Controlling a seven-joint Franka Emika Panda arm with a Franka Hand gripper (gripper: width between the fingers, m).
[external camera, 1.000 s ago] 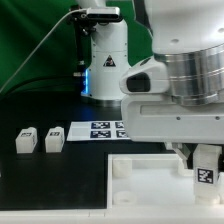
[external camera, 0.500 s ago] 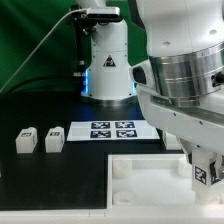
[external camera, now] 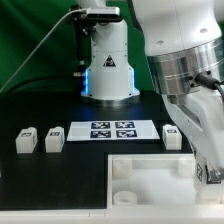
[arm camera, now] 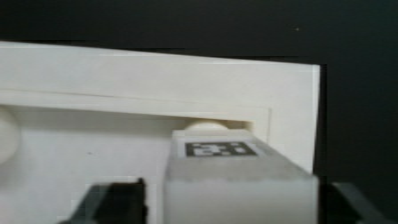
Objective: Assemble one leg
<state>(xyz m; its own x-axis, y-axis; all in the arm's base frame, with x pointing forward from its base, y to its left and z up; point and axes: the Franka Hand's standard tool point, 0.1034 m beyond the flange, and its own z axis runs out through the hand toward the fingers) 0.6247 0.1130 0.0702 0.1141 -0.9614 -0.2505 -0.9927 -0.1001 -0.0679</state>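
Letting go of leg [external camera: 207,172] btwn jaws of gripper [arm camera: 221,205], lower right of ext. view, by corner socket [arm camera: 208,127] of tray-like top [external camera: 140,168]. Prob. not seated yet, contact hidden. Left: insert, twist in.

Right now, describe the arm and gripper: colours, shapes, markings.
The arm is glossy white, rounded, with a ribbed silver ring near the wrist. Its base column bears a black triangle mark and blue light; a thin light grey cable leaves its top. The gripper has dark fingers.
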